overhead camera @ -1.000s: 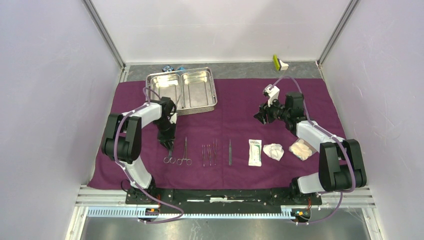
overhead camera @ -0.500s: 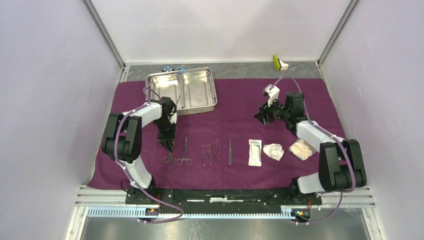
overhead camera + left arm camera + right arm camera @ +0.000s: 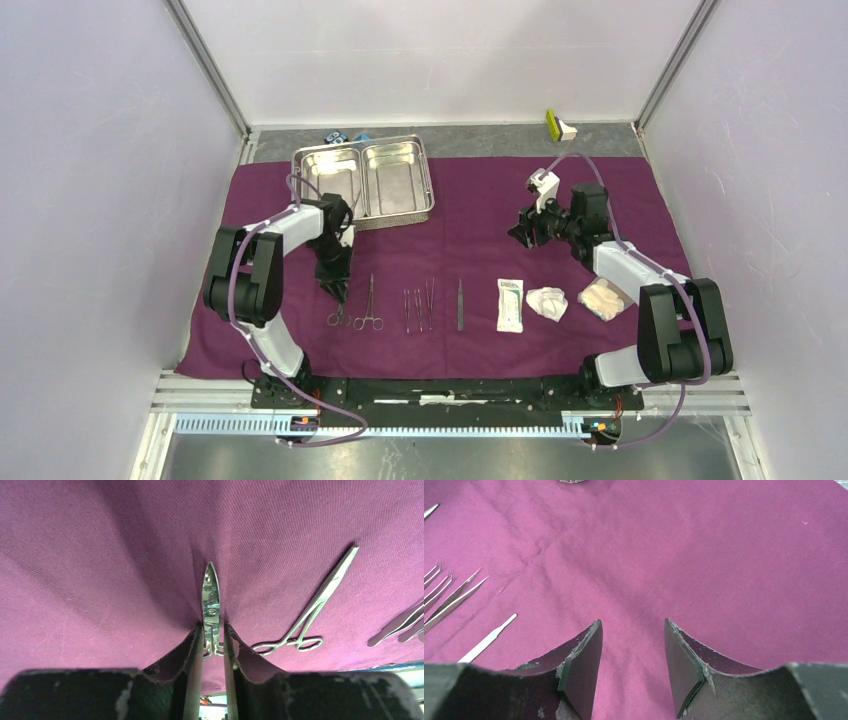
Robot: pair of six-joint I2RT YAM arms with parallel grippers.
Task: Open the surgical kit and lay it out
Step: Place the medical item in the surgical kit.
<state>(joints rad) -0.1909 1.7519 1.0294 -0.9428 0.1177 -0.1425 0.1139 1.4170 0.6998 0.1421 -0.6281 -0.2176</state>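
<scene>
The purple cloth point(image 3: 470, 200) lies spread flat, with the steel tray point(image 3: 395, 218) at its back left. In a row near the front lie scissors point(image 3: 338, 318), forceps point(image 3: 369, 305), tweezers point(image 3: 418, 305), a thin straight tool point(image 3: 460, 305), the white packet point(image 3: 510, 304) and gauze wads point(image 3: 547, 302). My left gripper point(image 3: 213, 630) is down on the cloth, its narrow jaws slightly open astride the scissors point(image 3: 210, 590), which rest flat; the forceps point(image 3: 320, 600) lie just to its right. My right gripper point(image 3: 632, 625) hovers open and empty over bare cloth at the right point(image 3: 522, 235).
A small black-and-blue object point(image 3: 337, 137) and a blue block point(image 3: 362, 137) sit behind the tray, off the cloth. A yellow-green and white item point(image 3: 558, 125) lies at the back right. Side walls and frame posts close in both sides.
The left gripper has opened very slightly. The right arm and everything on the cloth are unchanged.
</scene>
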